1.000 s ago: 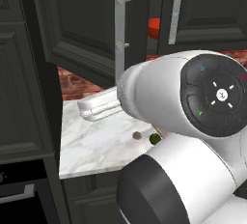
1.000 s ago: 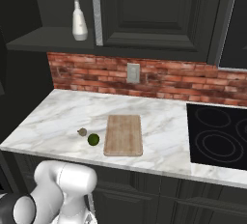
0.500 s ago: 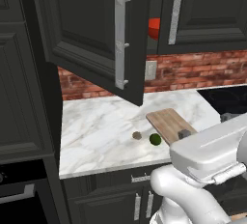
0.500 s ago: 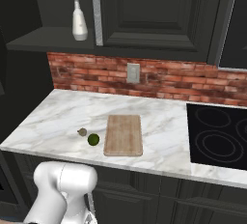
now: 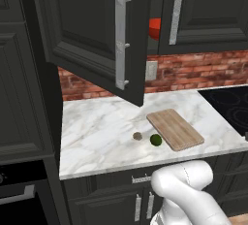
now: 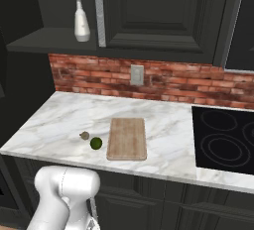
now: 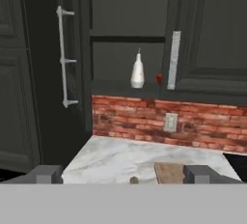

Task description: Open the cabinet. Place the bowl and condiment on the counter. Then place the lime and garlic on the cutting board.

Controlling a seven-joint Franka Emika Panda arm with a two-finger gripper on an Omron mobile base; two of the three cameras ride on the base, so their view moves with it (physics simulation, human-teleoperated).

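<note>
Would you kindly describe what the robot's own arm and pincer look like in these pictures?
The glossy white rounded arm is built of smooth, bulbous, tube-like segments; faint thin seam lines cross its shell in the left base view. In the right base view a darker band with a thin cable-like strip sits under its rounded white segment. The pincer ends in two small, blocky, dark grey fingertips. No lettering is legible.

Ahead of me a red brick backsplash (image 6: 173, 83) carries a pale wall outlet (image 6: 137, 75). A black stovetop (image 6: 223, 140) lies to my right.
</note>
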